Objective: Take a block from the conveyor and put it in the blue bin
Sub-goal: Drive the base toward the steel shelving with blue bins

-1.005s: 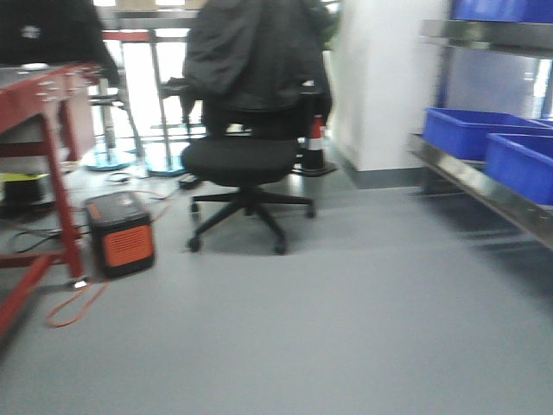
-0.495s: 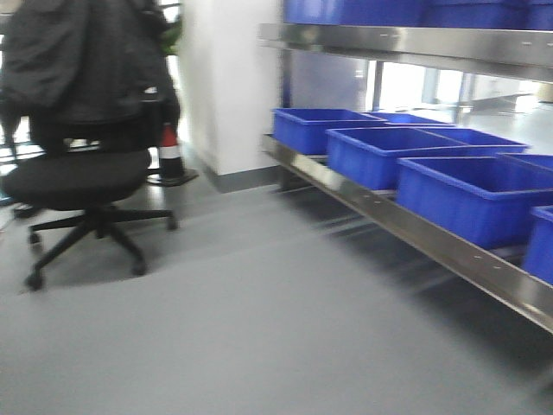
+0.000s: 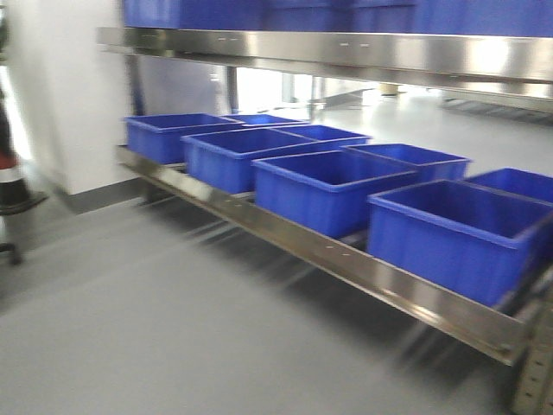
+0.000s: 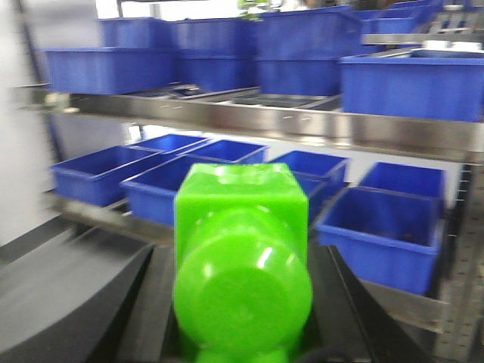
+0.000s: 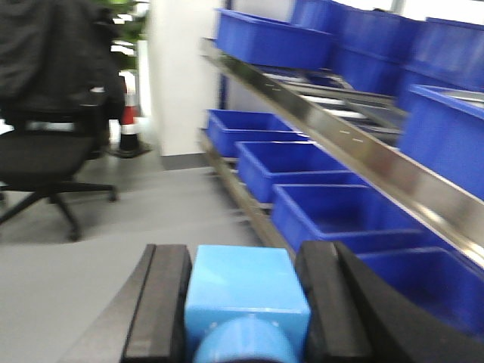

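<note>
**Base has swung round to the bins, a block in each claw**

Your left claw is closed on a green block, with a black finger pressed to each side. Your right claw grips a light blue block the same way. Both blocks sit squarely between the fingers. The frames are too blurred to tell whether either is slipping.

The front camera faced the office chair a second ago. Half a second ago the bins were coming in from the right. Now the row of blue bins on the low steel shelf fills that view, and the chair shows only at the left of the right wrist view. The smear across the floor suggests you are still turning. The conveyor is in no view.

For the task, this looks like the carry leg: the pick is done and only the placing is left. The bins are open-topped and those you can see into look empty, but they lie well apart from both claws. Let the turn settle before you close in on the shelf. The upper shelf overhangs the row, so you will likely need to come in low beneath it before you let go.
</note>
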